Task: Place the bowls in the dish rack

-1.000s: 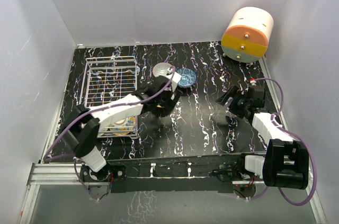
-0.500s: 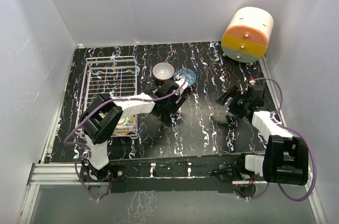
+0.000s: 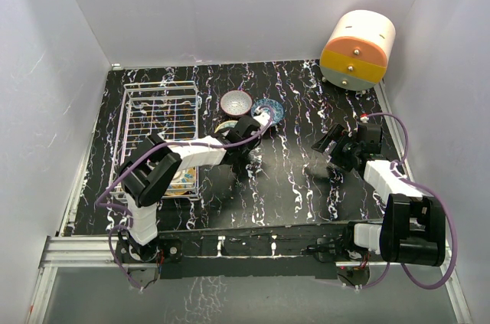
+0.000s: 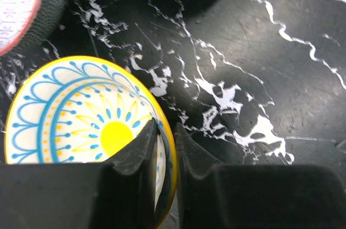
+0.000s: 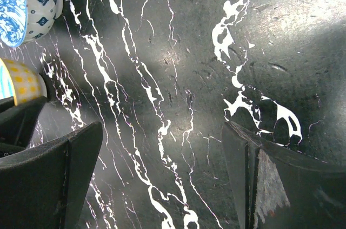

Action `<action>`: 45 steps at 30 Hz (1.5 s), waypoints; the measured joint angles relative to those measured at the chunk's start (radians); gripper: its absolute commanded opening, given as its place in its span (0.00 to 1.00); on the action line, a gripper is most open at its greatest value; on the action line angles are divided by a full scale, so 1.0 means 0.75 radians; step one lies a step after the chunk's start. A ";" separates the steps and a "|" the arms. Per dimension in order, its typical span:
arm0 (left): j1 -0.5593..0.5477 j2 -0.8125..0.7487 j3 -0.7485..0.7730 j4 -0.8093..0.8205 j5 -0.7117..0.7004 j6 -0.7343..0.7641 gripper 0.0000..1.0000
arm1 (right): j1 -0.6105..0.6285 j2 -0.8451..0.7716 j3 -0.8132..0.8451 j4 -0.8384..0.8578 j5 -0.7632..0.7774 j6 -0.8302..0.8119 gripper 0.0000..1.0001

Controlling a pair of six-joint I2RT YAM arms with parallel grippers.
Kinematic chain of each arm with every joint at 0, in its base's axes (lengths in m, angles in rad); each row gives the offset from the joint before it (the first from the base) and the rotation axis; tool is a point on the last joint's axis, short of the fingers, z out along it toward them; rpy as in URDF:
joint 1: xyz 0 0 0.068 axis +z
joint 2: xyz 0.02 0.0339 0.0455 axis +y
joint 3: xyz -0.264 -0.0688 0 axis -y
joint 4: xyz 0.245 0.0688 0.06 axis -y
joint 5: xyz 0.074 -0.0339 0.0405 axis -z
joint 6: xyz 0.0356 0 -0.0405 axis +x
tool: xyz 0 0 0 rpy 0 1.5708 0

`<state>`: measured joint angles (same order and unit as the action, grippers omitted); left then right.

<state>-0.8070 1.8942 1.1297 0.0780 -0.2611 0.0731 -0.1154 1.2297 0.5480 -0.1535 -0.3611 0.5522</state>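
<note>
The left tool [image 4: 165, 145] pinches the rim of a yellow-rimmed bowl [image 4: 75, 115] on the black, white-veined worktop [image 4: 259, 50], just right of the white dish rack [image 3: 157, 121]. The right tool [image 5: 162, 131] hangs wide open and empty. White walls [image 3: 230, 2] enclose the scene.

**Left claw snaps shut on a bowl**

The left claw [image 4: 164, 131], gaping a second ago, now pinches the rim of the yellow-rimmed bowl [image 4: 75, 115]. Its elbow has swung in over the dish rack's [image 3: 153, 109] near end.
</note>
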 measured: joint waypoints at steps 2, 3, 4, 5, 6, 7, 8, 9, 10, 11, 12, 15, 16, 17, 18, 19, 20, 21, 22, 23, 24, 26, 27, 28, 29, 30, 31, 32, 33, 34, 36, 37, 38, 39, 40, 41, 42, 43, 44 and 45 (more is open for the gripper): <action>-0.002 -0.001 -0.002 0.033 -0.033 0.021 0.00 | -0.003 0.001 0.000 -0.001 0.000 0.001 0.95; -0.002 -0.008 -0.003 0.047 -0.050 0.019 0.00 | -0.004 0.001 0.000 0.000 0.001 0.000 0.95; -0.002 -0.010 -0.005 0.055 -0.047 0.016 0.00 | -0.005 0.001 0.000 0.000 0.001 0.000 0.95; -0.001 -0.010 -0.009 0.065 -0.047 0.015 0.00 | -0.005 0.001 0.000 0.000 0.001 0.000 0.95; -0.001 -0.010 -0.013 0.069 -0.048 0.016 0.00 | -0.005 0.001 0.000 0.000 0.001 0.000 0.95; -0.001 -0.010 -0.015 0.071 -0.049 0.017 0.00 | -0.005 0.001 0.000 0.000 0.001 -0.001 0.95; -0.001 -0.011 -0.015 0.071 -0.050 0.016 0.00 | -0.005 0.001 0.000 0.000 0.003 -0.001 0.95; -0.001 -0.013 -0.015 0.070 -0.050 0.014 0.00 | -0.006 0.001 0.000 0.000 0.004 -0.001 0.95; -0.001 -0.017 -0.015 0.067 -0.046 0.007 0.00 | -0.007 0.001 0.000 0.000 0.005 -0.001 0.95; 0.000 -0.027 -0.015 0.057 -0.036 -0.010 0.00 | -0.007 0.001 0.000 0.000 0.005 -0.001 0.95; 0.003 -0.040 -0.015 0.044 -0.023 -0.027 0.00 | -0.007 0.001 0.000 -0.001 0.005 -0.001 0.95; 0.007 -0.113 -0.021 -0.030 0.052 -0.101 0.00 | -0.008 0.001 0.000 -0.001 0.006 -0.001 0.95; 0.006 -0.150 -0.021 -0.055 0.077 -0.124 0.00 | -0.008 0.001 0.000 -0.001 0.006 -0.001 0.95; 0.006 -0.192 -0.021 -0.072 0.102 -0.145 0.00 | -0.008 0.001 0.000 -0.001 0.006 -0.001 0.95; 0.006 -0.242 -0.021 -0.082 0.131 -0.167 0.00 | -0.008 0.001 0.000 -0.001 0.007 -0.001 0.95; 0.006 -0.295 -0.020 -0.087 0.158 -0.188 0.00 | -0.008 0.001 0.000 -0.001 0.007 -0.001 0.95; 0.006 -0.342 -0.020 -0.087 0.180 -0.205 0.00 | -0.008 0.001 0.000 -0.001 0.008 -0.001 0.95; 0.009 -0.409 -0.016 -0.085 0.213 -0.234 0.00 | -0.009 0.001 0.000 -0.001 0.008 -0.001 0.95; 0.013 -0.466 -0.012 -0.078 0.239 -0.257 0.00 | -0.009 0.001 0.000 -0.001 0.008 -0.001 0.95; 0.020 -0.513 -0.009 -0.070 0.264 -0.279 0.00 | -0.011 0.001 0.000 -0.001 0.009 -0.001 0.95; 0.038 -0.570 -0.008 -0.053 0.305 -0.315 0.00 | -0.012 0.000 0.000 -0.001 0.009 -0.001 0.95; 0.096 -0.659 -0.011 -0.023 0.376 -0.382 0.00 | -0.013 -0.001 0.000 -0.001 0.008 -0.001 0.95; 0.147 -0.712 -0.028 0.010 0.420 -0.428 0.00 | -0.013 -0.003 0.000 -0.001 0.008 -0.001 0.95; 0.211 -0.767 -0.055 0.045 0.458 -0.476 0.00 | -0.013 -0.006 0.000 -0.002 0.008 -0.001 0.95; 0.281 -0.822 -0.087 0.077 0.491 -0.524 0.00 | -0.014 -0.008 0.000 -0.001 0.008 -0.001 0.95; 0.340 -0.863 -0.111 0.095 0.513 -0.559 0.00 | -0.013 -0.009 0.000 -0.002 0.007 -0.001 0.95; 0.431 -0.918 -0.149 0.120 0.542 -0.611 0.00 | -0.014 -0.009 0.000 -0.002 0.005 -0.001 0.94; 0.493 -0.951 -0.172 0.138 0.558 -0.645 0.00 | -0.014 -0.009 0.001 -0.004 0.004 -0.001 0.94; 0.566 -0.981 -0.195 0.152 0.576 -0.686 0.00 | -0.014 -0.009 0.001 -0.005 0.003 -0.001 0.94; 0.631 -1.004 -0.219 0.172 0.598 -0.729 0.00 | -0.014 -0.009 0.002 -0.008 0.002 -0.001 0.94; 0.748 -1.028 -0.271 0.232 0.656 -0.818 0.00 | -0.014 -0.015 0.002 -0.011 0.001 -0.001 0.94; 0.820 -1.034 -0.313 0.287 0.701 -0.882 0.00 | -0.014 -0.021 0.002 -0.013 -0.001 -0.001 0.94; 0.878 -1.032 -0.353 0.333 0.741 -0.940 0.00 | -0.014 -0.028 0.002 -0.014 -0.002 -0.001 0.94; 0.937 -1.021 -0.397 0.391 0.784 -1.007 0.00 | -0.014 -0.036 0.003 -0.014 -0.003 -0.001 0.94; 0.990 -1.003 -0.443 0.454 0.824 -1.078 0.00 | -0.014 -0.042 0.003 -0.014 -0.005 -0.001 0.94; 1.038 -0.976 -0.487 0.519 0.859 -1.150 0.00 | -0.014 -0.047 0.003 -0.015 -0.007 -0.001 0.94; 1.080 -0.945 -0.525 0.578 0.885 -1.217 0.00 | -0.014 -0.051 0.003 -0.017 -0.008 -0.001 0.94; 1.106 -0.917 -0.552 0.626 0.902 -1.267 0.00 | -0.014 -0.055 0.005 -0.022 -0.009 -0.001 0.94; 1.133 -0.885 -0.583 0.674 0.922 -1.324 0.00 | -0.014 -0.058 0.008 -0.030 -0.010 -0.001 0.94; 1.151 -0.858 -0.607 0.715 0.940 -1.377 0.00 | -0.014 -0.061 0.010 -0.035 -0.011 -0.001 0.94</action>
<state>0.0559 1.2507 0.6743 0.6144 0.4438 -0.9596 -0.1257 1.1843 0.5556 -0.1799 -0.3695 0.5514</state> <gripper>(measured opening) 0.076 0.942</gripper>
